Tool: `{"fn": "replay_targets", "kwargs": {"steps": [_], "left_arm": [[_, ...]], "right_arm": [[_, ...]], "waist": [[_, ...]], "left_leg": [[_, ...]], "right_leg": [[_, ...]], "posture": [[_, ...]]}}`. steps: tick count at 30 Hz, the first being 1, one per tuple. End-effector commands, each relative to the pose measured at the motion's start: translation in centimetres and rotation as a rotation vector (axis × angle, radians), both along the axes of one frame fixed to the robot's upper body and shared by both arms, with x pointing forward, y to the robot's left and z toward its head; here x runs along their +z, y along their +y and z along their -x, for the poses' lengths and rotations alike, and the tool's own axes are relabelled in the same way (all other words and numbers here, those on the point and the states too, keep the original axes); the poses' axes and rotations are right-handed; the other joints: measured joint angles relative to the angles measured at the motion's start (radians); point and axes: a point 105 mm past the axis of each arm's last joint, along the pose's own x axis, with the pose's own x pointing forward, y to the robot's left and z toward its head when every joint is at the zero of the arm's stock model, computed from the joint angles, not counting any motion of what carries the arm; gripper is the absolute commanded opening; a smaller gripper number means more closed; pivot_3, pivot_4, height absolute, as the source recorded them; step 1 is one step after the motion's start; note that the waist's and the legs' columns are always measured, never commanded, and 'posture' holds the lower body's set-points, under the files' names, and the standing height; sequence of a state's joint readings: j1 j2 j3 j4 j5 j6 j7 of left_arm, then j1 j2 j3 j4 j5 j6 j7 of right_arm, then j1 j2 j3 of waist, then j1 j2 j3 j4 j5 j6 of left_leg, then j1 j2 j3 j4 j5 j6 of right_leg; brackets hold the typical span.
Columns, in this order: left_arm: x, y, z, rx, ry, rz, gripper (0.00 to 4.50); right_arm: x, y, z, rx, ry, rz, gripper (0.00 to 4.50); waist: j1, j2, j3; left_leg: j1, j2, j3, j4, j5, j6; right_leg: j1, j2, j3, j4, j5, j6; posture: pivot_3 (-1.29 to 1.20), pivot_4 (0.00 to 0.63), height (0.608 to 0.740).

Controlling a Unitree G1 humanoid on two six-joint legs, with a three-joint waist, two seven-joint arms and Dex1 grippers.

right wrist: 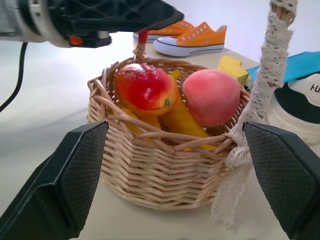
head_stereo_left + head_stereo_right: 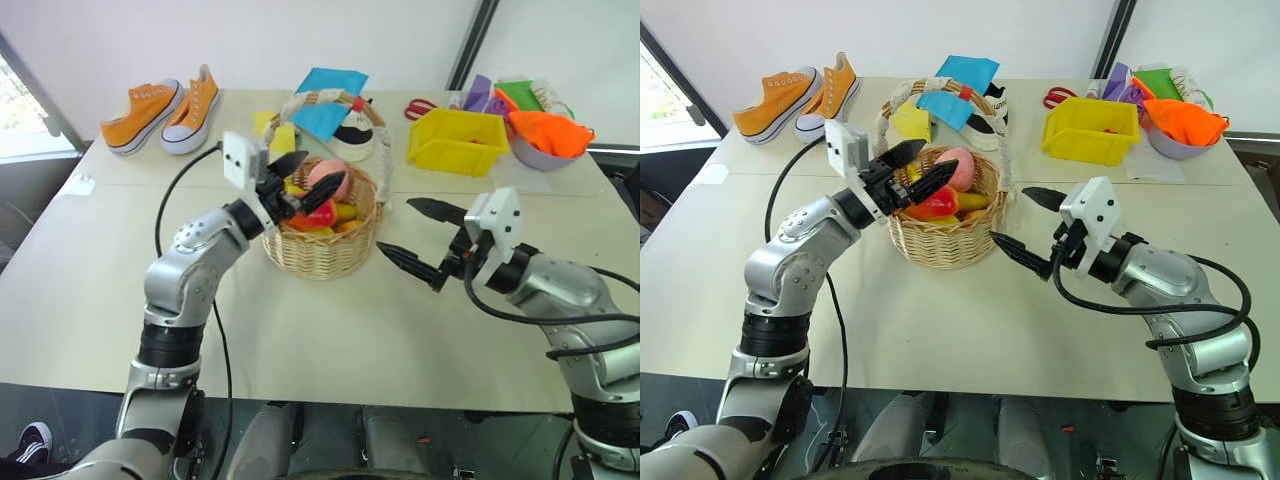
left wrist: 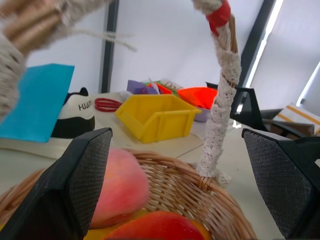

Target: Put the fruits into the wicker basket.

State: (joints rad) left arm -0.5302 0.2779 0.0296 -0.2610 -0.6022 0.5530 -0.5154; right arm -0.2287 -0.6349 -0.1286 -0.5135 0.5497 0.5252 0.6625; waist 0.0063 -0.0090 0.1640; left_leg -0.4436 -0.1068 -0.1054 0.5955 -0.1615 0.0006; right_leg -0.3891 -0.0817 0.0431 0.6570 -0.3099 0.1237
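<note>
The wicker basket (image 2: 322, 250) stands mid-table, its cloth-wrapped handle (image 3: 220, 100) arching over it. Inside lie the pink peach (image 1: 211, 96), the red-to-yellow mango (image 1: 145, 89) and yellow bananas (image 1: 180, 120). My left gripper (image 2: 325, 167) hovers open over the basket's left rim, just above the mango, with nothing between its fingers. My right gripper (image 2: 393, 225) is open and empty just right of the basket, pointing at its side without touching it.
Behind the basket are a yellow sponge (image 2: 275, 135), blue paper (image 2: 330, 100) and a black-and-white shoe (image 2: 355, 140). Orange sneakers (image 2: 160, 112) sit back left. A yellow plastic bin (image 2: 458, 140) and a bowl of orange cloth (image 2: 548, 135) sit back right.
</note>
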Motion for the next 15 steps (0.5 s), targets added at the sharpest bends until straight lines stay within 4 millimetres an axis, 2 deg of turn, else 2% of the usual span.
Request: {"fn": "replay_targets", "kwargs": {"steps": [1,3,6,9,12,15], "left_arm": [[2.1,1.5,3.2,-0.076,-0.108,-0.002,4.44],[2.1,3.6,4.2,-0.073,-0.113,-0.019,4.44],[0.3,7.1,6.0,-0.048,-0.075,-0.097,4.44],[-1.0,10.1,7.6,0.006,-0.047,-0.100,4.44],[-2.6,12.8,7.6,0.104,-0.030,-0.123,4.44],[-3.8,14.5,7.9,0.153,-0.021,-0.128,4.44]], "right_arm": [[1.6,-1.2,-1.1,-0.097,-0.035,-0.084,4.50],[1.8,-1.2,-0.8,-0.114,-0.025,-0.147,4.50],[1.7,-0.7,-1.1,-0.178,-0.030,-0.183,4.50],[1.7,0.0,-1.8,-0.255,-0.043,-0.216,4.50],[1.3,1.1,-3.0,-0.298,-0.031,-0.220,4.50],[1.3,1.7,-4.2,-0.316,-0.019,-0.226,4.50]], "waist": [[-0.004,0.000,0.000],[-0.006,0.000,0.000],[-0.021,0.001,-0.001],[-0.025,0.002,-0.001],[-0.017,0.002,0.000],[-0.018,0.002,-0.001]], "left_leg": [[0.000,0.000,0.000,0.000,0.000,0.000],[0.000,0.000,0.000,-0.001,0.000,0.000],[0.001,0.001,0.000,-0.002,0.000,-0.001],[0.001,0.001,0.000,-0.003,0.001,-0.001],[0.001,0.001,0.000,-0.003,0.001,-0.002],[0.002,0.000,0.000,-0.002,0.000,-0.004]], "right_leg": [[0.000,0.000,0.000,0.000,0.000,0.000],[-0.001,0.000,0.000,0.000,0.000,0.000],[-0.001,0.000,0.000,0.001,0.000,-0.001],[-0.002,0.000,0.001,0.002,-0.001,-0.001],[-0.004,0.000,0.000,0.001,-0.002,-0.005],[-0.004,-0.001,0.001,0.000,-0.002,-0.006]], "posture": [[0.00,0.150,0.740],[0.00,0.150,0.740],[0.00,0.150,0.740],[0.00,0.150,0.740],[0.00,0.150,0.740],[0.00,0.150,0.740]]}}
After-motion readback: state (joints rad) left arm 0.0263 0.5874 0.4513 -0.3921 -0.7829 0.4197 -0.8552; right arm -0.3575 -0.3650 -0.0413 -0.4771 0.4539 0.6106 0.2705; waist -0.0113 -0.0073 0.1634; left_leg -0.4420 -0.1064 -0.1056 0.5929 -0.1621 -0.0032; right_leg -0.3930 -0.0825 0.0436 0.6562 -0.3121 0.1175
